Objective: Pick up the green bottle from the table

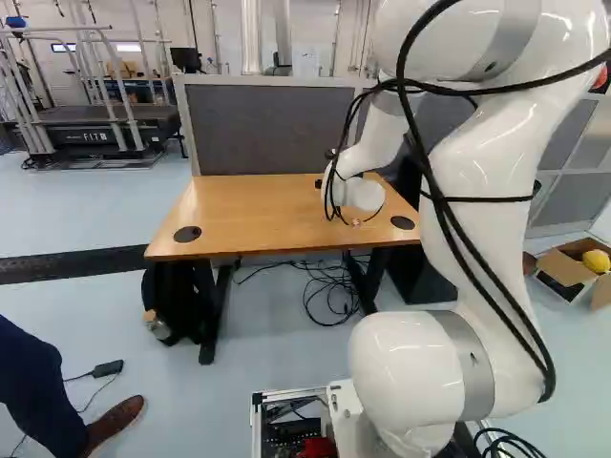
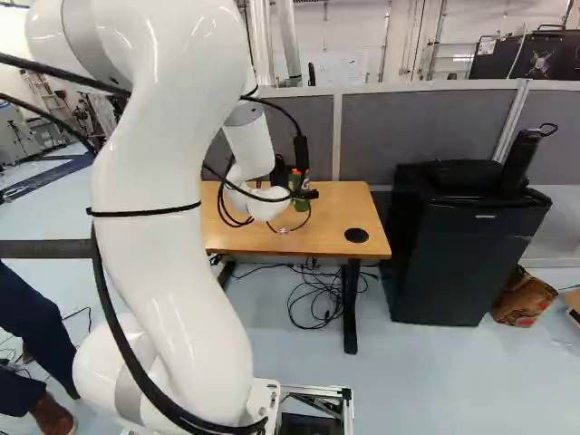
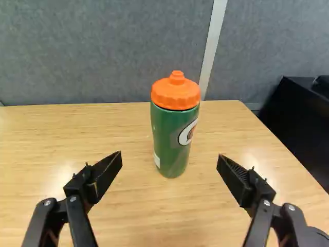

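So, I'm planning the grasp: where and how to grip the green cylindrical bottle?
I'd take the bottle by its green body, below the orange lid, coming in level from the robot's side. It stands upright and round ahead of the open jaws, so one could close on each flank.

White lettering point(image 1: 97, 136) marks the treadmill point(image 1: 69, 143), a logo point(image 3: 187, 133) the green bottle point(image 3: 167, 126)
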Available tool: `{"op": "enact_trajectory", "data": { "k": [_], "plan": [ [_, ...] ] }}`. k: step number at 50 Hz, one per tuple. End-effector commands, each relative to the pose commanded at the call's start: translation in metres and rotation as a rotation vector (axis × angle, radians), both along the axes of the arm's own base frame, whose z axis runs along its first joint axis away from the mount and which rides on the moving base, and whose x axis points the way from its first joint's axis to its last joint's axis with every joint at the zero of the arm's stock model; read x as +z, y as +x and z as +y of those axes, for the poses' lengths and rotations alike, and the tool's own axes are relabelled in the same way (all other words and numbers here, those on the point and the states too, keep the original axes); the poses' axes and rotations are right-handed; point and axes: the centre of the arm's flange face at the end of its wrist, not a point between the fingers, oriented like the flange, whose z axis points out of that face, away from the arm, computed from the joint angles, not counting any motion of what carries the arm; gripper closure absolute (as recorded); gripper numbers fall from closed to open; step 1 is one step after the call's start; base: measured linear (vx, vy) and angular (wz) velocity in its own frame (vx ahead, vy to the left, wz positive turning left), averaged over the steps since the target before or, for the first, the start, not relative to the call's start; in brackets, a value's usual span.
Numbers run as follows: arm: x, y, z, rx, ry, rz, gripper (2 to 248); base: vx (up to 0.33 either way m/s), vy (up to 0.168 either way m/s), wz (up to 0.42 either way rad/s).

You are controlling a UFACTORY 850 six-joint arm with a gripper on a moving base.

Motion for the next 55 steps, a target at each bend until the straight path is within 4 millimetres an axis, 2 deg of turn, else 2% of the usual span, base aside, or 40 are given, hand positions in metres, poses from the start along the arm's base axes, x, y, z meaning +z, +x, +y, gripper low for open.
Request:
{"op": "enact_trajectory", "data": {
  "k": [31, 48, 49, 53, 54, 55],
  "plan": [
    [-0.037, 0.059, -0.024, -0.03, -0.006, -0.054, 3, 0.0, 0.0, 0.0],
    [-0.042, 0.066, -0.027, -0.034, -0.006, -0.053, 3, 0.0, 0.0, 0.0],
    [-0.043, 0.066, -0.027, -0.034, -0.006, -0.053, 31, 0.0, 0.0, 0.0],
    [-0.043, 0.066, -0.027, -0.034, -0.006, -0.053, 31, 0.0, 0.0, 0.0],
    [-0.043, 0.066, -0.027, -0.034, -0.006, -0.053, 70, 0.0, 0.0, 0.0],
    [-0.043, 0.066, -0.027, -0.034, -0.006, -0.053, 70, 0.0, 0.0, 0.0]
  ]
}}
